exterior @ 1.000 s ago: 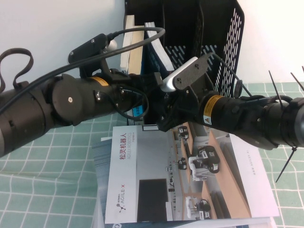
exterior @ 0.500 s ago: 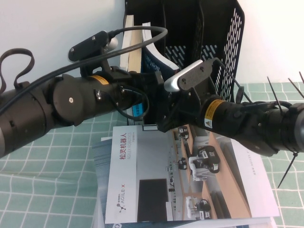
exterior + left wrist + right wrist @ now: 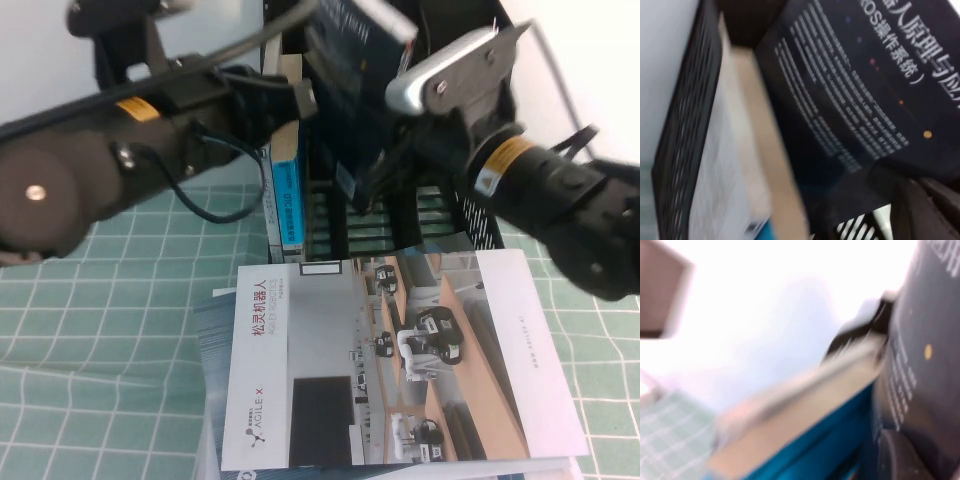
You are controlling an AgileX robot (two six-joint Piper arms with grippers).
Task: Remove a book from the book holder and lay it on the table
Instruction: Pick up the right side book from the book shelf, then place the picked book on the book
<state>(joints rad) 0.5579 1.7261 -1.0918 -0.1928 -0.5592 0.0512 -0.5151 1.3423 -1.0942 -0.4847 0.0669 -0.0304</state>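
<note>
The black book is lifted clear above the black book holder, tilted, with its white page edge at the top. My left gripper reaches in from the left at the book's near edge. In the left wrist view a dark finger lies on the book's text-covered cover. My right gripper comes from the right and is shut on the book's lower part. In the right wrist view its pad presses the cover.
A blue-spined book and a pale one stay upright in the holder's left compartment. An open white-grey brochure lies on the green checked table just in front of the holder, on top of other sheets.
Both arms have risen sharply and the black book has come up out of the holder with them. The brochure and the blue-spined book have not moved.
</note>
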